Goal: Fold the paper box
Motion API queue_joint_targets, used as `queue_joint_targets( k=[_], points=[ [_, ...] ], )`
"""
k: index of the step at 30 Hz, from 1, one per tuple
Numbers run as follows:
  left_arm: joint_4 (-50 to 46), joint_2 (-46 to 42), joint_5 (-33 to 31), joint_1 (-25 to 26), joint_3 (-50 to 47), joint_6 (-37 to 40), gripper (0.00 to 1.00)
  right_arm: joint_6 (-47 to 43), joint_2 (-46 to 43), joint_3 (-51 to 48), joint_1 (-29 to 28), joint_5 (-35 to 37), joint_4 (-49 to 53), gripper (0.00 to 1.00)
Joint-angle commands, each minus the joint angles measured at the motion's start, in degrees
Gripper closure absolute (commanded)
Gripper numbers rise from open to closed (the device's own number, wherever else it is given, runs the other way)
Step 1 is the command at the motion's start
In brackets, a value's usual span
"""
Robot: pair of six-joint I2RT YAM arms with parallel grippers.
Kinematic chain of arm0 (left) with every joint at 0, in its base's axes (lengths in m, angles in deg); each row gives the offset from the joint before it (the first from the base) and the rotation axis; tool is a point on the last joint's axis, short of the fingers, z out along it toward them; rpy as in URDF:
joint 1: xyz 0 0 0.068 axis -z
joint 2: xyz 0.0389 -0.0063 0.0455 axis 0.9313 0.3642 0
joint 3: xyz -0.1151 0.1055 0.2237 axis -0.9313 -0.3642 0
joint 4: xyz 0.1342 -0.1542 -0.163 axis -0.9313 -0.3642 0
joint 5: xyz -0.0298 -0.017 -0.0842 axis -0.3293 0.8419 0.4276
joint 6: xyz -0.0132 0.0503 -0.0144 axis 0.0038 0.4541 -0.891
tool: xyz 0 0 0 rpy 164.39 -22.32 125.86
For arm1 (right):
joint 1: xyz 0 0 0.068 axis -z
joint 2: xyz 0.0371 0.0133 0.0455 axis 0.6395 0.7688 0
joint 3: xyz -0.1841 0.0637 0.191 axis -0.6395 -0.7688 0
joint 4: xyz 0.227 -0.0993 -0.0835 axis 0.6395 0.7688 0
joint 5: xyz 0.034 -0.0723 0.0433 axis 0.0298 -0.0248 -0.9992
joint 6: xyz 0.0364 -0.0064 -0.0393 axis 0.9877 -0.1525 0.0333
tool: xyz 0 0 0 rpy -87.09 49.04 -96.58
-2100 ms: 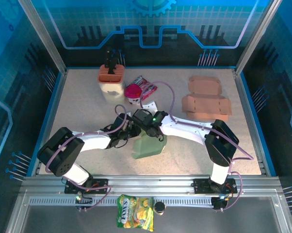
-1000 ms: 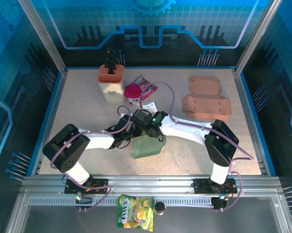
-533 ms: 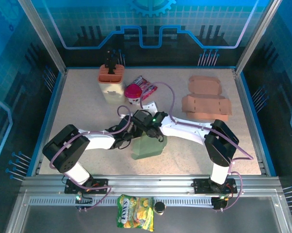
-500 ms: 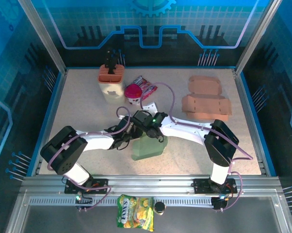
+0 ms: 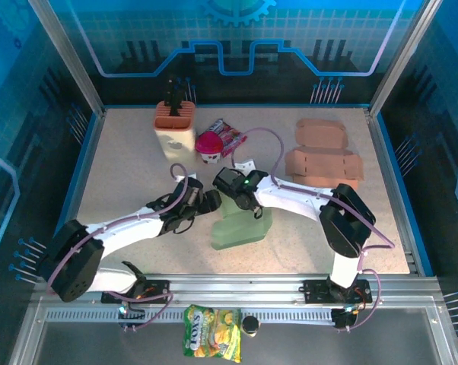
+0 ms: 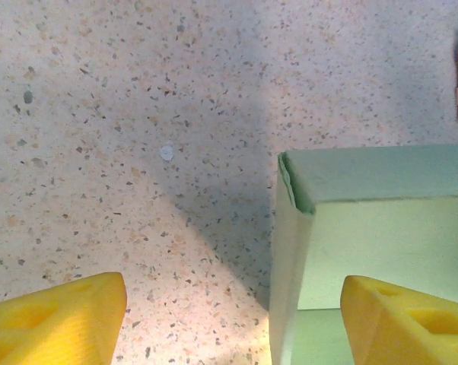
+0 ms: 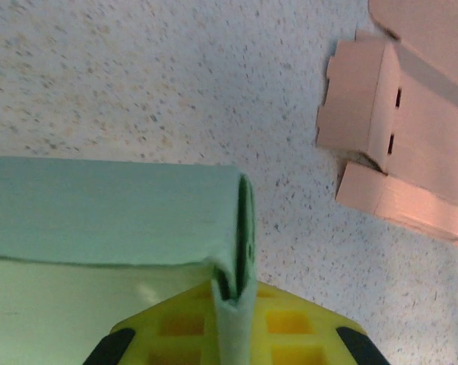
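Yellow and green, a snack bag [image 5: 211, 331] lies on the near metal rail with a small dark round object [image 5: 249, 325] just beside it. Beyond the arm bases, the green paper box [image 5: 243, 228] sits near the middle of the speckled table [image 5: 122, 175], partly formed, with walls raised. The left gripper [image 5: 206, 201] is at the box's far left corner. In the left wrist view its yellow fingers [image 6: 54, 315] are spread wide and released, one over bare table and the other over the box, with the corner wall between them. The right gripper [image 5: 248, 207] is at the box's far edge, and the right wrist view shows that gripper [image 7: 233, 323] clenched on the thin edge of a green wall. Farther back lie flat pink cardboard blanks [image 5: 324, 160], a maroon-lidded cup [image 5: 209, 146], a snack packet [image 5: 230, 135] and an orange-topped beige container [image 5: 174, 125].
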Motion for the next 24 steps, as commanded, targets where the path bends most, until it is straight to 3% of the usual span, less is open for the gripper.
queue_joint_targets(
  k=[1,11,16,24],
  points=[
    [-6.0,-4.0,0.2,-0.3,2.5,0.6,0.27,4.7,2.3,0.5,2.5,-2.6,4.9,1.0],
    [-17.2,-10.5,-1.4,2.2,3.9,-1.1,0.34,18.6,4.7,-1.1,11.9,-18.3,8.7,1.0],
    [-20.8,-12.5,-2.7,5.1,4.3,-1.9,0.36,29.2,1.2,-7.5,16.6,-31.9,3.3,1.0],
    [-14.3,-11.1,0.0,9.2,-1.6,-6.6,0.46,47.8,-3.1,-9.1,18.2,-38.4,8.4,1.0]
  ],
)
